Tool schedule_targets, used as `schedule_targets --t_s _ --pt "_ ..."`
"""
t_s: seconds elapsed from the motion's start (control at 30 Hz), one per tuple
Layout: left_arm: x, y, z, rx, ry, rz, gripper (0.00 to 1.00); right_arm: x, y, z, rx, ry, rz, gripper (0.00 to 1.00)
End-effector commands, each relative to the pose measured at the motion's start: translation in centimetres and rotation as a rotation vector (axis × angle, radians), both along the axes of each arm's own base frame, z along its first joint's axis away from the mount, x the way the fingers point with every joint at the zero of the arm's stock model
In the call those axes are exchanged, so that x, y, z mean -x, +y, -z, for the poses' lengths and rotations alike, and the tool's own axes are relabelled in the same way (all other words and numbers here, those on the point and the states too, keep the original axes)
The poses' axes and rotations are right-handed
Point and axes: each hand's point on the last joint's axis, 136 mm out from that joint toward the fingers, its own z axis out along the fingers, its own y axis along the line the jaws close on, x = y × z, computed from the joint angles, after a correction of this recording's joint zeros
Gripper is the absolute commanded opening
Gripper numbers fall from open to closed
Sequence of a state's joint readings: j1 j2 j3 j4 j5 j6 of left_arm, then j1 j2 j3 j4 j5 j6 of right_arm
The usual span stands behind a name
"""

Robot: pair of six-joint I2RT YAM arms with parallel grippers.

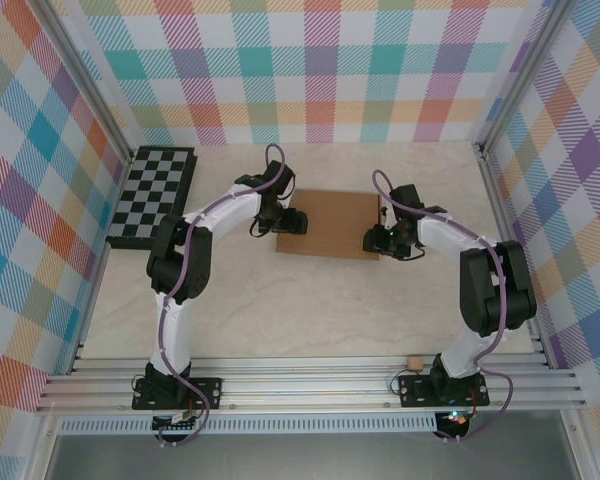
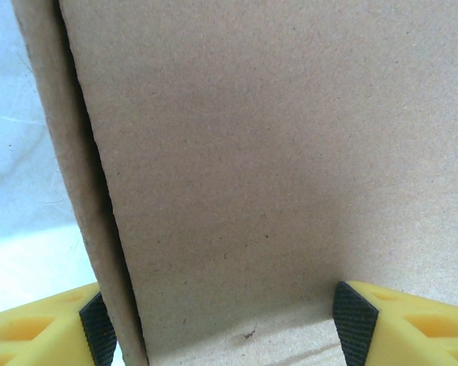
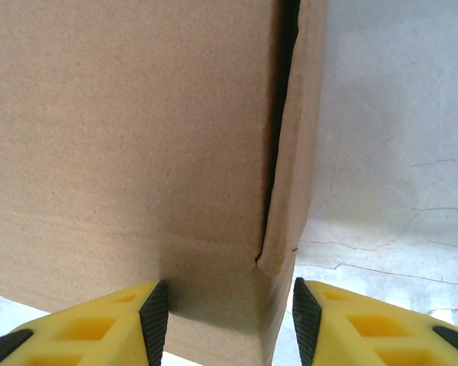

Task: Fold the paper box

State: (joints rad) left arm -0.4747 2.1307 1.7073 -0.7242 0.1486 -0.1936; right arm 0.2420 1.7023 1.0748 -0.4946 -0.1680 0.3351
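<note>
Top external: plain brown cardboard box (image 1: 330, 222) looks light, creasable; I'd pinch its three o'clock wall. Left claw (image 2: 227, 324) spread, right claw (image 3: 224, 316) unclear.

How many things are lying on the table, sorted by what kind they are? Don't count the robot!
brown paper box: 1
black-and-grey chessboard: 1
tiny brown scrap: 1
Total: 3
</note>
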Motion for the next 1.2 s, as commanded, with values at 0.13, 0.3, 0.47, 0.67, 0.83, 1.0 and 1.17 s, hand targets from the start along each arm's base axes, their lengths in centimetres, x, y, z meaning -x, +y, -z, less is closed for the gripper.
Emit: schedule_targets --t_s 0.13,0.3,0.47,0.67,0.83,1.0,1.17 --pt "2.0 1.9 4.1 -0.098 0.123 -0.007 0.75 0.9 -0.2 0.6 -0.002 0.031 0.008 0.48" --pt "2.0 1.9 4.2 -0.098 0.124 -0.007 0.75 2.0 -0.5 1.4 0.003 0.047 0.015 0.46" --pt "1.9 1.9 4.4 -0.1 0.125 -0.008 0.75 3.1 -0.8 2.0 0.006 0.062 0.027 0.45" --pt "1.8 1.8 4.3 -0.101 0.125 -0.007 0.75 3.5 -1.1 2.3 0.019 0.074 0.029 0.43" --pt "1.8 1.8 4.3 -0.103 0.126 -0.006 0.75 3.1 -1.5 2.6 0.042 0.091 0.055 0.36" --pt "1.9 1.9 4.3 -0.106 0.128 -0.005 0.75 3.0 -2.1 3.3 0.075 0.122 0.107 0.31" --pt "1.9 1.9 4.4 -0.106 0.13 -0.003 0.75 3.2 -3.0 4.5 0.11 0.176 0.168 0.3"
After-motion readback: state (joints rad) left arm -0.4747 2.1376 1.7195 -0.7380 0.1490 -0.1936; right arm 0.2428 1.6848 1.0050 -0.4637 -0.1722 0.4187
